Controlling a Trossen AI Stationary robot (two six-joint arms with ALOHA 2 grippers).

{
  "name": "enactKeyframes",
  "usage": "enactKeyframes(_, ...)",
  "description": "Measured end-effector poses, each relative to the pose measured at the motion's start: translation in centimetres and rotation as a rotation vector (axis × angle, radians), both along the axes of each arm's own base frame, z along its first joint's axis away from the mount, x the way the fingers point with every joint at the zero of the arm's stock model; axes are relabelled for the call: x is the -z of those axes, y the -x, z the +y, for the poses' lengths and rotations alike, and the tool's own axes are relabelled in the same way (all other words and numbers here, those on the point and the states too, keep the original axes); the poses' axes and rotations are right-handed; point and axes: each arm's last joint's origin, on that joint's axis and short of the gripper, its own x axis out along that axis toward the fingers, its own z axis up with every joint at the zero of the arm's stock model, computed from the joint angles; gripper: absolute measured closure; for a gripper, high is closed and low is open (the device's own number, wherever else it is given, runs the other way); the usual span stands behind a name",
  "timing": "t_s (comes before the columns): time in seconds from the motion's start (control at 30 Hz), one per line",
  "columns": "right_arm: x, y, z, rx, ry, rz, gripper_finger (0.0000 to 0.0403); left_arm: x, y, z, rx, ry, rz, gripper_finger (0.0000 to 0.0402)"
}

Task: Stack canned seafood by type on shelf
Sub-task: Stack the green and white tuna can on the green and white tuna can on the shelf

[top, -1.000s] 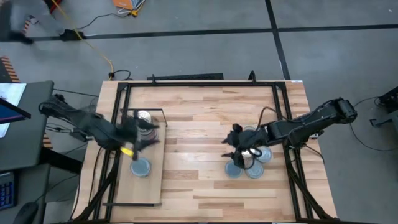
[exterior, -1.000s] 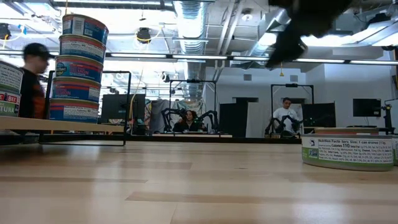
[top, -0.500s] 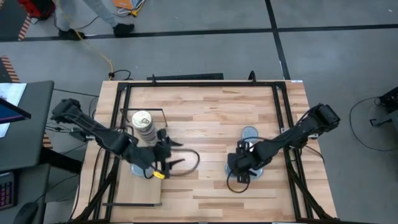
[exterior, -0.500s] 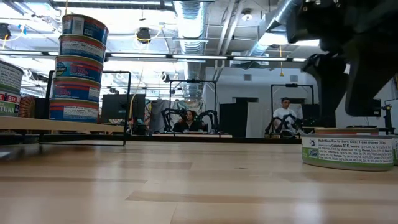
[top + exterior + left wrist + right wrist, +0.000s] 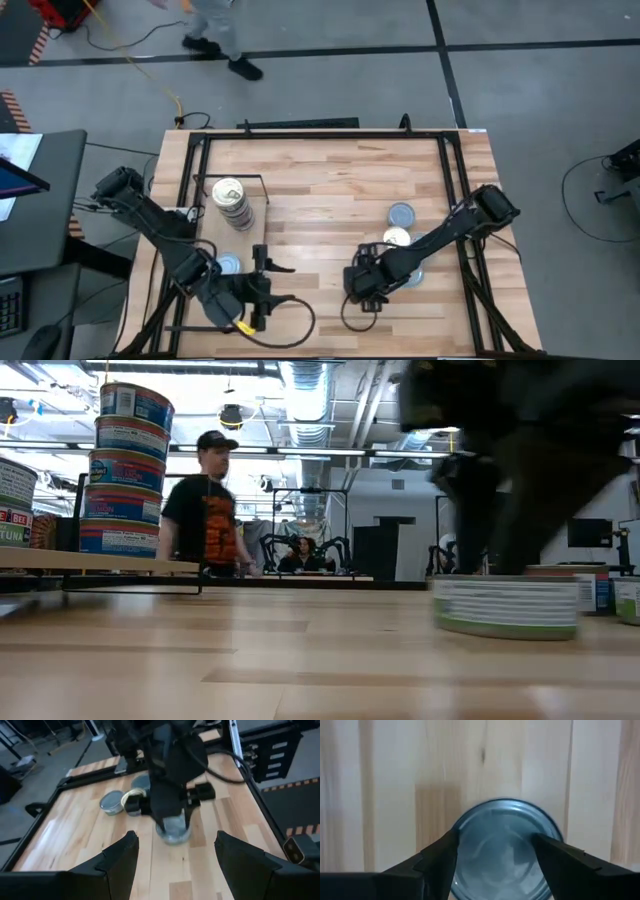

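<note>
Sliding a blue-topped tin (image 5: 502, 847) between its fingers toward mid-table, the right gripper (image 5: 362, 283) had left the other loose tins (image 5: 400, 215) behind, while the left gripper (image 5: 262, 290), open and empty, had withdrawn from the shelf (image 5: 205, 310) and its five-high stack (image 5: 231, 201).

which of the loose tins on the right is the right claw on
The blue-silver tin between the right claw's fingers, set apart nearest the table's middle. The gold tin and the other blue tins sit farther off, untouched.
</note>
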Motion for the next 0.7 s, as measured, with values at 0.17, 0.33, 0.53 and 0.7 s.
enactKeyframes(0.17,-0.7,-3.6,-0.6,-0.037,0.031,-0.116,0.0112,0.0,0.9,-0.9,0.001,-0.001,-0.017,0.015)
enactKeyframes(0.33,-2.3,-5.6,-2.8,0.001,0.027,-0.18,0.0112,-0.2,1.2,-1.4,-0.002,0.005,-0.044,0.015)
enactKeyframes(0.53,-5.0,-3.5,-3.2,0.025,-0.107,-0.115,0.0112,-0.2,1.6,-1.8,0.035,-0.001,-0.034,0.015)
enactKeyframes(0.7,-2.6,-2.4,-3.6,-0.003,-0.203,0.001,0.0112,-0.1,1.6,-1.9,0.075,0.045,-0.014,0.015)
